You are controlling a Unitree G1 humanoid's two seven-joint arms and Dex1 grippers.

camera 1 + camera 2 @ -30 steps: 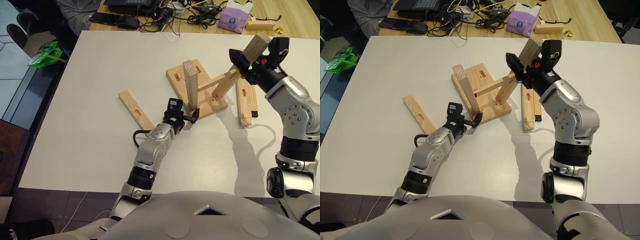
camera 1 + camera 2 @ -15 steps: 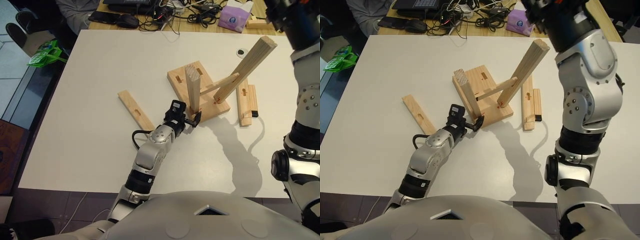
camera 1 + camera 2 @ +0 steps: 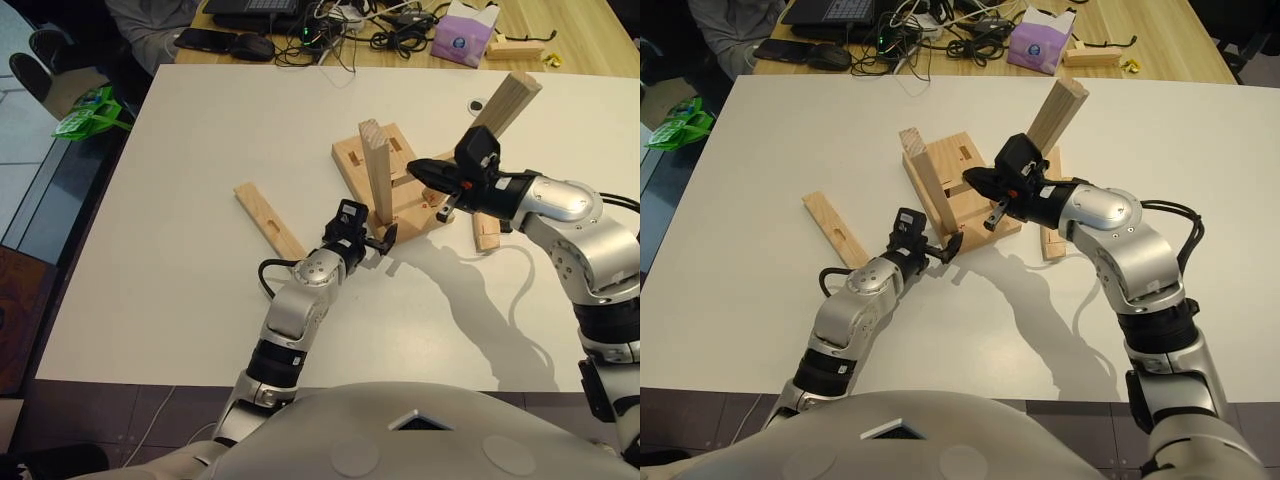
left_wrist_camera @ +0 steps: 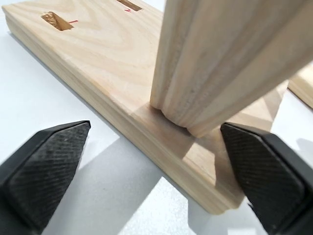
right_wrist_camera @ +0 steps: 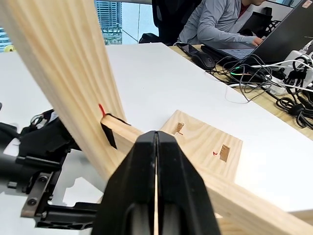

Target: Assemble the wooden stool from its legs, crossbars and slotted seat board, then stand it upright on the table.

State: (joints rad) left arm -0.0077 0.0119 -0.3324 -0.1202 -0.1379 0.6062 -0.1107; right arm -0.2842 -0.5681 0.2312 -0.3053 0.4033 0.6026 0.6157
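Seat board (image 4: 98, 58): flat on the table (image 3: 200, 300), legs (image 3: 377, 170) up. Your left pincer (image 3: 380, 243): wide open, empty, straddling its near corner at one leg's foot. Your right pincer (image 5: 155, 147): closed, empty, over the crossbar (image 5: 244, 198).

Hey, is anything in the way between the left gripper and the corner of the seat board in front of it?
Nothing visible. The left gripper is open, one finger on either side of the near corner of the seat board, with the board's edge in the gap. The leg stands in the board just behind that corner.
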